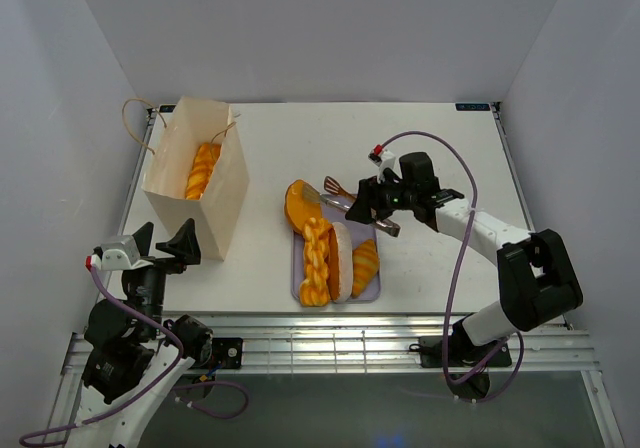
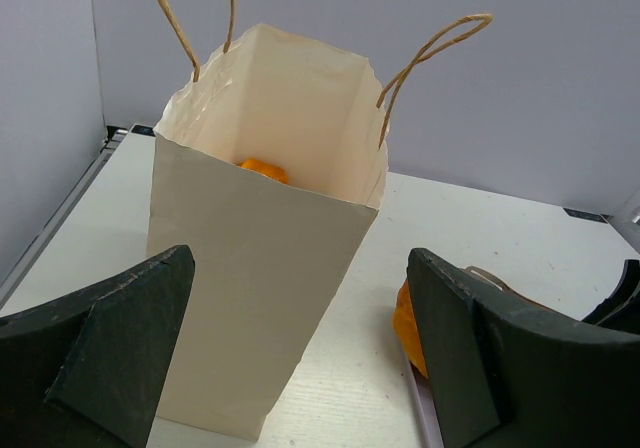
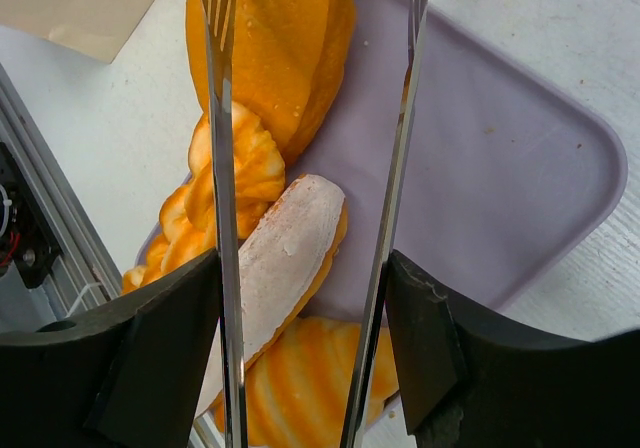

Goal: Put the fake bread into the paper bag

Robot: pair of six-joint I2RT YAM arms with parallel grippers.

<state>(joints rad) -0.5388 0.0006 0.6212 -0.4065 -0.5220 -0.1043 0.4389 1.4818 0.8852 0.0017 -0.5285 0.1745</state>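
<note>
Bright, even light from overhead, soft faint shadows on the white surface [image 1: 430, 148], thin glare streaks along the metal tongs [image 3: 222, 118], glossy sheen on the bread [image 3: 290, 48], far walls [image 1: 300, 28] cool grey, all views sharp.

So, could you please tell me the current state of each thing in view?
paper bag: upright, mouth open.
braided loaf: already inside the bag.
lilac tray: partly filled.
pale-bottomed loaf: tipped on edge on the tray, ungripped.
metal tongs: spread open over the tray.
right pincer: partly open around the metal tongs.
left pincer: open, empty.
</note>
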